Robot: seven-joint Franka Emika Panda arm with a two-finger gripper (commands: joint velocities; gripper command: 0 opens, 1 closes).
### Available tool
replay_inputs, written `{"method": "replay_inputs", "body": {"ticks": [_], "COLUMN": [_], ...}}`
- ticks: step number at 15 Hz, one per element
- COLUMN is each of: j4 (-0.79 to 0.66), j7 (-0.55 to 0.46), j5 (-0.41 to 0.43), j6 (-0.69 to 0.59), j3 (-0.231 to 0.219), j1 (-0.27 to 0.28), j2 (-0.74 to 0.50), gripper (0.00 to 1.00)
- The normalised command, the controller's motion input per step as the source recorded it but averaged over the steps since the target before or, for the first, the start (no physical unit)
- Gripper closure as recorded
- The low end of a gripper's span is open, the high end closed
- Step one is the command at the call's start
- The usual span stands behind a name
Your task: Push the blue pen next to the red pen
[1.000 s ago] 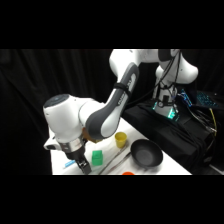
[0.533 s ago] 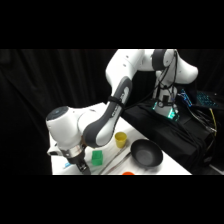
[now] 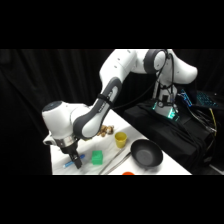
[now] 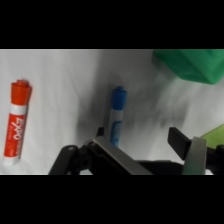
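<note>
From my side view, gripper (image 3: 76, 161) low at the table's (image 3: 165, 165) near-left corner, tip right at the blue pen (image 3: 68, 163). Green cube (image 3: 96, 158) just beside it. Farther along: yellow cup (image 3: 120, 139), black bowl (image 3: 146, 152), metal tongs (image 3: 114, 161) lying between cube and bowl.

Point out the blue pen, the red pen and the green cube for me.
blue pen (image 4: 117, 112): wrist view, on the middle of its blue and white barrel.
red pen (image 4: 16, 122): wrist view, on its white label band.
green cube (image 3: 96, 158): side view, on its front face.
</note>
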Motion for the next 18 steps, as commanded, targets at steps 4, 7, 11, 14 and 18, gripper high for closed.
{"method": "replay_inputs", "body": {"ticks": [4, 7, 11, 14, 18], "j4": [0.34, 0.06, -0.17, -0.25, -0.33], "j7": [-0.26, -0.15, -0.06, -0.02, 0.0], "j5": [0.169, 0.136, 0.101, 0.089, 0.078], "j6": [-0.19, -0.14, -0.14, -0.18, -0.1], "j3": [0.04, 0.026, 0.018, 0.011, 0.015], "j1": [-0.141, -0.017, 0.087, 0.092, 0.093], "j2": [0.15, -0.07, -0.28, -0.32, -0.34], "gripper": [0.0, 0.0, 0.0, 0.0, 0.0]}}
